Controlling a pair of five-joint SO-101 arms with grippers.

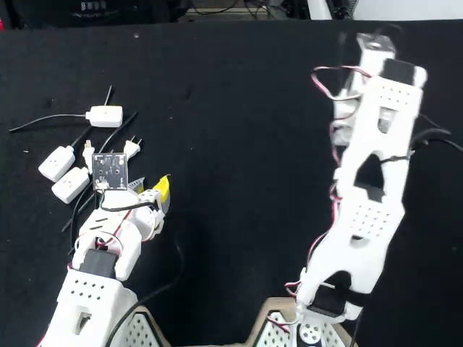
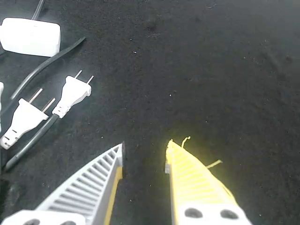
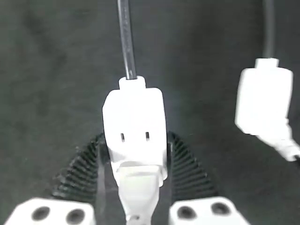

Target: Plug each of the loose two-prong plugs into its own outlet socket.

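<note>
Two loose white two-prong plugs (image 2: pixel 72 91) (image 2: pixel 23 115) lie side by side on the black table, prongs pointing away from my left gripper (image 2: pixel 145 147). That gripper is open with nothing between its white and yellow fingers, and the plugs sit off to its side. In the high view it (image 1: pixel 152 189) hovers just beside the plugs (image 1: pixel 132 148) and near three white sockets (image 1: pixel 105 114) (image 1: pixel 56 163) (image 1: pixel 70 184). My right gripper (image 3: pixel 136 140) is shut on a white plug (image 3: pixel 138 185), whose front end meets a white socket (image 3: pixel 134 117). The two slots on top of that socket are visible.
A second white connector on a black cord (image 3: pixel 262 101) lies beside the socket held at the right gripper. Black cords (image 1: pixel 43 119) trail across the left of the table. The right arm (image 1: pixel 369 188) stretches up to the far right edge (image 1: pixel 376 45).
</note>
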